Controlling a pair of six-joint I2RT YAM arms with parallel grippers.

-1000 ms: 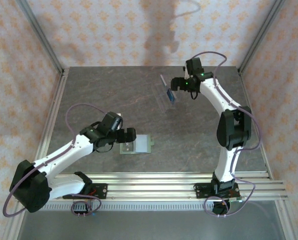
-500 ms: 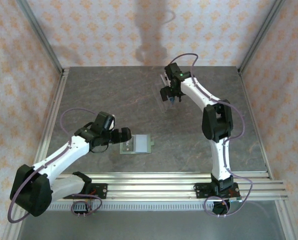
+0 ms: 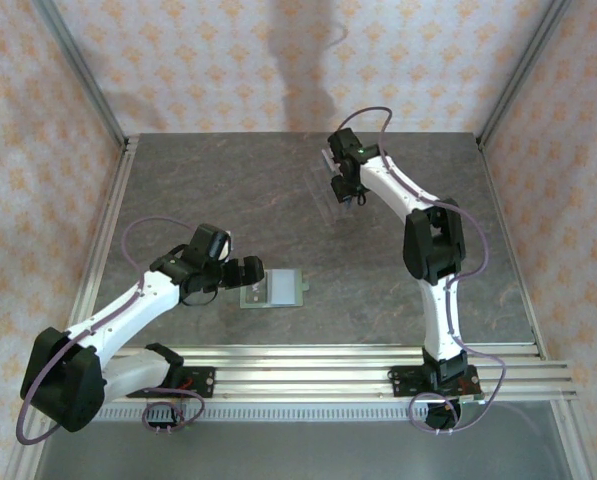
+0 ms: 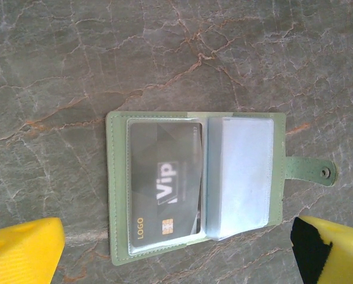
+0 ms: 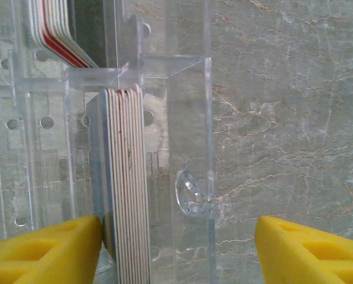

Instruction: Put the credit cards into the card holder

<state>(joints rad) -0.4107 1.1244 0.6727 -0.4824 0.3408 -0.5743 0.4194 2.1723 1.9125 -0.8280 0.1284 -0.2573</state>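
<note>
The sage-green card holder (image 3: 278,289) lies open on the table, its snap tab (image 4: 309,170) pointing right. In the left wrist view its green cover (image 4: 116,195) frames a dark "VIP" credit card (image 4: 164,189) in the left clear pocket, with pale empty pockets on the right. My left gripper (image 3: 255,272) hovers open over it, with one yellow fingertip (image 4: 22,251) at either side of the holder's near edge. My right gripper (image 3: 344,190) is open over the clear stand (image 3: 328,195), straddling an upright stack of credit cards (image 5: 126,177) and the stand's wall.
A second stack of cards with red edges (image 5: 55,29) stands in the stand's far slot. The clear stand's wall (image 5: 188,118) has a round bump between my right fingers. The dark stone table (image 3: 198,190) is fenced by metal rails and patterned walls.
My right arm shifted slightly over the clear stand and dropped toward the cards. My left gripper drew back slightly to the left of the card holder.
</note>
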